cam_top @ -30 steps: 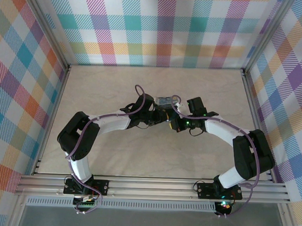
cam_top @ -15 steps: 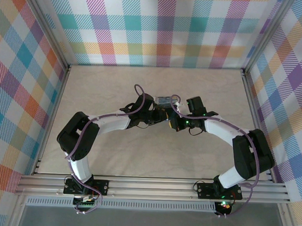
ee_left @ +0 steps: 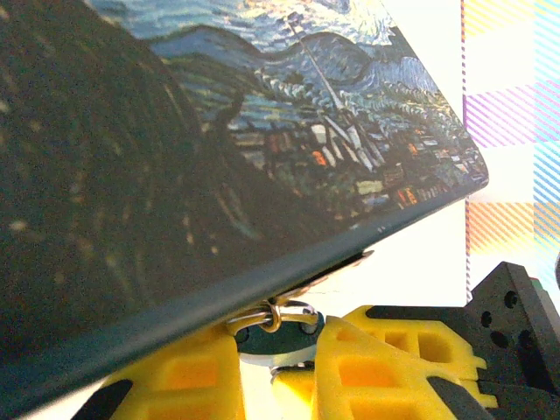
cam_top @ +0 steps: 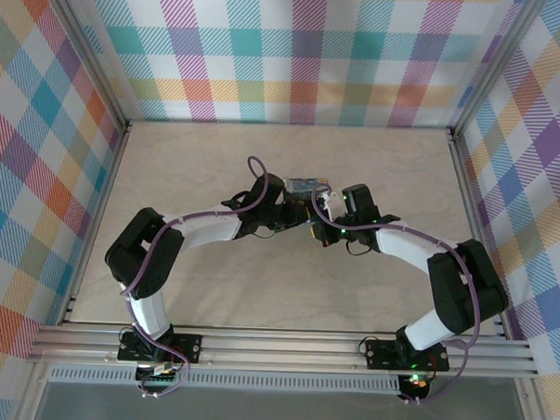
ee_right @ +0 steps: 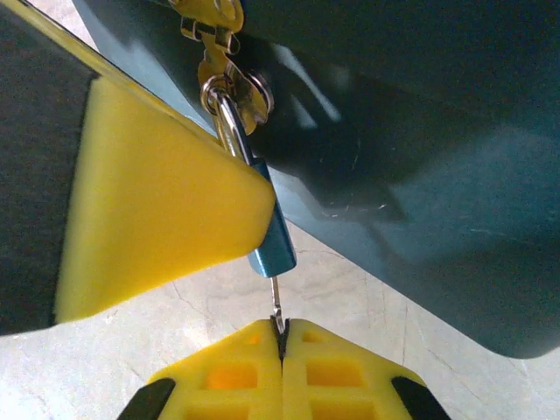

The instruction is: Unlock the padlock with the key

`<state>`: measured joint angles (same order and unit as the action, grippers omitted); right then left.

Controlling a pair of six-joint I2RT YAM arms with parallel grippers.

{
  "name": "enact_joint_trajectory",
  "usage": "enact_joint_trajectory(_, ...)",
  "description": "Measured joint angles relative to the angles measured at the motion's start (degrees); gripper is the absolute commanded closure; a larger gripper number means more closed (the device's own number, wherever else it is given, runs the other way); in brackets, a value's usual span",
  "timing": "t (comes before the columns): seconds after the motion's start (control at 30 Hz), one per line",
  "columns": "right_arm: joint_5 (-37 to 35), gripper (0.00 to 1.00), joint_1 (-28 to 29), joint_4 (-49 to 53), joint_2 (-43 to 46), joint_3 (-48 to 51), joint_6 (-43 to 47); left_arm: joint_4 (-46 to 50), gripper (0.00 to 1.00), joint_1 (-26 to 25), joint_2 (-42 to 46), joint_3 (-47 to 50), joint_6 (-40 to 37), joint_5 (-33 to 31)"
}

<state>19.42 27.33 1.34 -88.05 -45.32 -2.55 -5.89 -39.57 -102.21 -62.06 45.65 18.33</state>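
R gripper [ee_right: 281, 337], jaws pressed together, pinches thin dark metal key [ee_right: 276, 302], tip meeting base of small blue-bodied silver padlock [ee_right: 273, 238] at its 12 o'clock. L gripper [ee_left: 280, 339] clamps padlock under night-sky-print box [ee_left: 219, 157]. Shackle [ee_right: 229, 118] looks shut; turn + release prob. left.

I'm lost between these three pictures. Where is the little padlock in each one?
Top external: too small to pick out; it should sit just in front of the box.
Left wrist: padlock at bottom centre, under the box edge, between the yellow fingers.
Right wrist: padlock near the centre, hanging at the box, with the key right beneath it.
Shared landmark: the box.
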Motion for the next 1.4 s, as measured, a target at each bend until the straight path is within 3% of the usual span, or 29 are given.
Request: enact_joint_trajectory(1.4, -0.9, 1.00, 0.2, -2.3, 2.1, 1.5, 3.4, -0.4, 0.86, 0.0, 0.4, 0.0, 0.0, -0.1)
